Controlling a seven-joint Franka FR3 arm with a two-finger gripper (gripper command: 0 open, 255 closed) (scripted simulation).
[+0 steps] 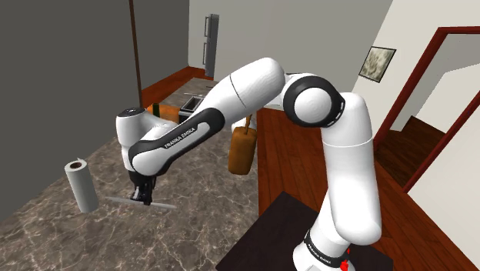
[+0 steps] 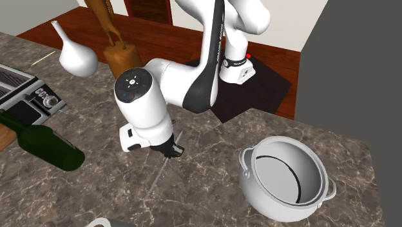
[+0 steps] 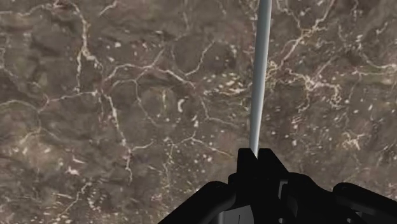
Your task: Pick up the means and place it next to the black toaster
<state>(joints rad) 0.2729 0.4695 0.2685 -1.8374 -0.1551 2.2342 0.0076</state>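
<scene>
Wrist view: gripper [image 3: 257,156] pinched shut on thin grey rod [image 3: 261,76]. The rod's long axis lies level over the counter [image 3: 127,95], crosswise to the fingers' closing line. Rod is well apart from toaster [image 2: 22,90].

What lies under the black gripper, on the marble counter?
A thin grey rod, clasped between the fingers of the gripper, with the brown marble counter beneath it. The rod's middle between the fingers is covered, and so is the counter directly below the hand.
</scene>
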